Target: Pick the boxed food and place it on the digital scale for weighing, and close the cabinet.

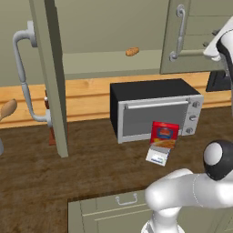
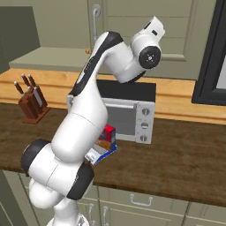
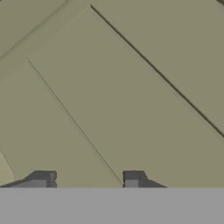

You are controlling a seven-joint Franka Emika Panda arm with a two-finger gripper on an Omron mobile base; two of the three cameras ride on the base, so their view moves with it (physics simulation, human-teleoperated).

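The boxed food point(image 1: 164, 135) is a red box standing upright on the digital scale point(image 1: 157, 158), just in front of the toaster oven. The right base view shows the same boxed food point(image 2: 108, 134) and digital scale point(image 2: 98, 155) partly behind my arm. The cabinet's left door point(image 1: 51, 73) stands wide open, seen edge-on, with its curved handle point(image 1: 22, 75) facing left. The right door point(image 1: 195, 38) is nearly shut. My gripper point(image 3: 86, 179) is open and empty, raised high and close to the panelled face of that right door point(image 3: 131, 87). My gripper point(image 1: 210, 39) appears at the upper right.
A silver and black toaster oven point(image 1: 154, 109) sits on the wooden counter point(image 1: 91, 159). A brown bread-like lump point(image 1: 132, 51) lies on the cabinet shelf. A knife block point(image 2: 32, 103) stands at the left, a dark frame point(image 2: 212, 53) at the right. A drawer unit point(image 1: 113, 209) lies below.
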